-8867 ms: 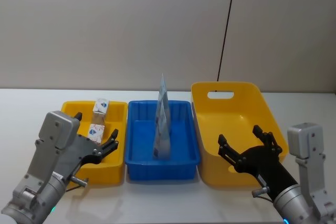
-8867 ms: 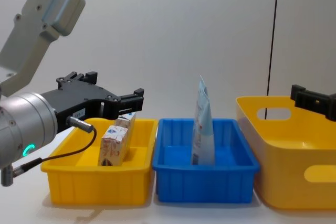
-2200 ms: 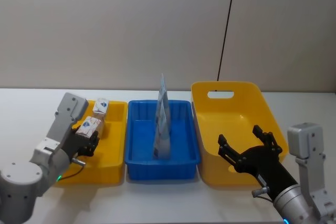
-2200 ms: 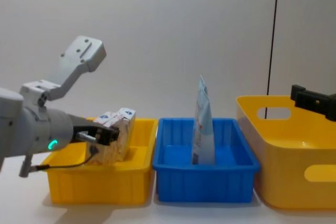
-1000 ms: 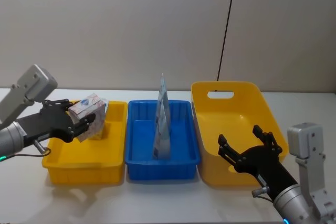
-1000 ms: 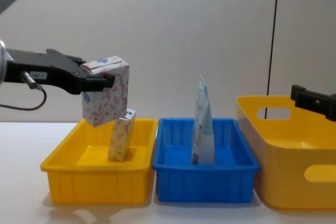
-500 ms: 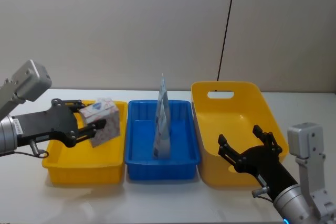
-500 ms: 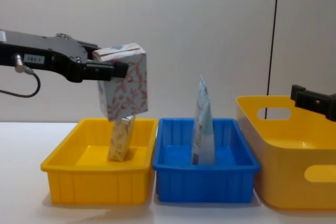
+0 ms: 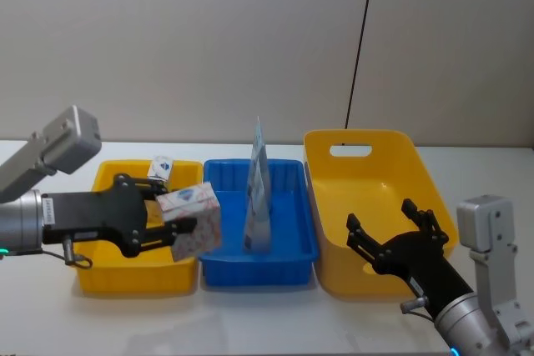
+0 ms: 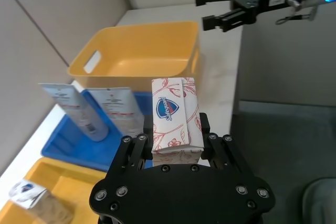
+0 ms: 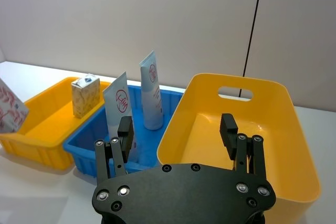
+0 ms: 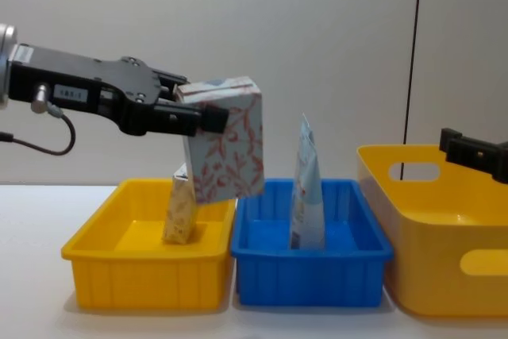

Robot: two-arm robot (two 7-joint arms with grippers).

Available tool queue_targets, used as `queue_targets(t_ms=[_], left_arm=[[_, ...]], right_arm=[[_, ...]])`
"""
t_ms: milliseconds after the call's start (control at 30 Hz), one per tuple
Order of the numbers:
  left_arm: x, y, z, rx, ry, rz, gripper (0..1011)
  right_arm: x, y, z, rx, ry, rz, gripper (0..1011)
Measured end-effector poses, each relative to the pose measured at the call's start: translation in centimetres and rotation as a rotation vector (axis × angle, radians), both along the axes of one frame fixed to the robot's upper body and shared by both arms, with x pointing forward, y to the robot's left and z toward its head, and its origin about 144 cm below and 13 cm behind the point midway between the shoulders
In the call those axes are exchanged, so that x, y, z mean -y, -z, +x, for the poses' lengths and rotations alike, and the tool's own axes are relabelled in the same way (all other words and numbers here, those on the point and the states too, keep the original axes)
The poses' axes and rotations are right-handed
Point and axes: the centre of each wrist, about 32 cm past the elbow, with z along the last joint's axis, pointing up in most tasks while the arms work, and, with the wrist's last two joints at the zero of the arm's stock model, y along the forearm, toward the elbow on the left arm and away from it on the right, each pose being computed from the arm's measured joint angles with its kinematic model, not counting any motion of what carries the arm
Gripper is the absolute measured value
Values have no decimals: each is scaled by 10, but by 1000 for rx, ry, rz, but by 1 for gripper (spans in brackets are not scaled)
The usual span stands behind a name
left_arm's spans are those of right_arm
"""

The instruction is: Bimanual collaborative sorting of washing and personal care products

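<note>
White carton (image 12: 225, 140) upright, slightly tilted

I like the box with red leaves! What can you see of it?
The carton is white card with red leafy sprigs and a blue shield logo on one end. The left gripper pinches its sides, holding it tilted in the air above where the small yellow bin meets the blue bin.

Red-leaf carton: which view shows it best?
Chest view: the white carton with red leaf pattern shows a whole side, held by the left gripper. Left wrist: logo end. Head: smaller. Right wrist: edge sliver.
</note>
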Motion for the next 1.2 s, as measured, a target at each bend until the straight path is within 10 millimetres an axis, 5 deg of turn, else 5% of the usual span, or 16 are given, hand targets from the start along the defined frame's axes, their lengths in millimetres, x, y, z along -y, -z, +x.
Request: queue_targets(t_ms=[1200], left_arm=[[2,12,12,-34,138,39,416]], right_arm=[[0,0,0,0,0,0,1000]])
